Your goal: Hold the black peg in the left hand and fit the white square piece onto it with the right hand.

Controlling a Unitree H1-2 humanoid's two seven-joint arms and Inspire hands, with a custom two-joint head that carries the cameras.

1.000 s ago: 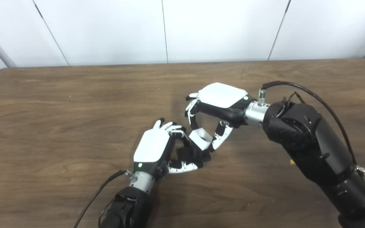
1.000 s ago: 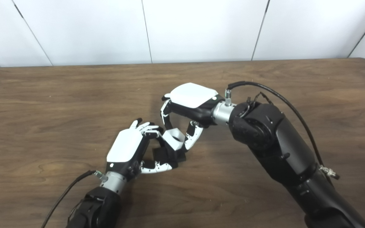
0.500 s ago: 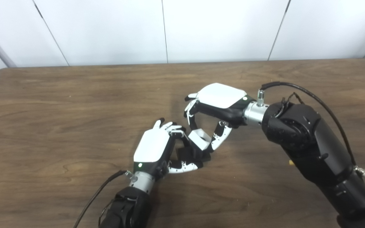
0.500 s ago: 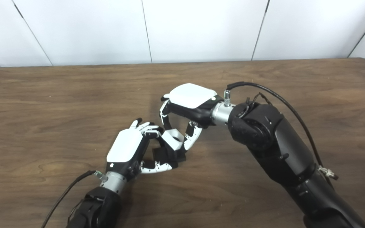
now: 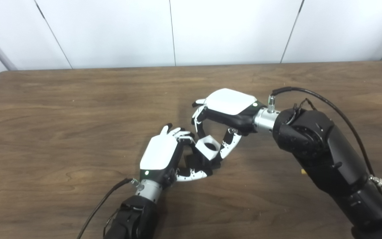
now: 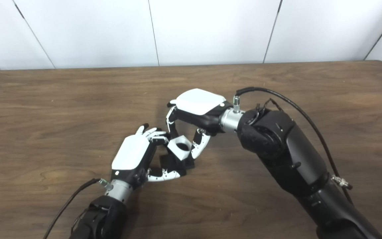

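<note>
- The surface [image 5: 61, 109] is dark brown wood grain, with white wall panels [image 5: 111, 30] behind its far edge.
- The left robot hand [image 5: 167, 156] comes in from the near edge, a little left of centre, its white back plate facing up and a black cable [image 5: 98, 205] trailing from its wrist toward the near edge.
- That left robot hand is clamped on the black peg [image 5: 199, 161]: fingers curl over it from the far side and the thumb reaches under it on the near side (only part of the dark block shows between them).
- The white square piece [image 5: 207, 148] sits right at the far-right end of the black peg, touching or just above it; I cannot tell whether it is seated. Its round hole faces up toward the cameras.
- The right robot hand [image 5: 225, 108] arches over from the right and is closed on the white square piece, fingers on its far-left side and thumb on its right side.
- The right forearm [image 5: 320, 146] is bulky and black, running off to the near right corner, with a black cable looping over its wrist.
</note>
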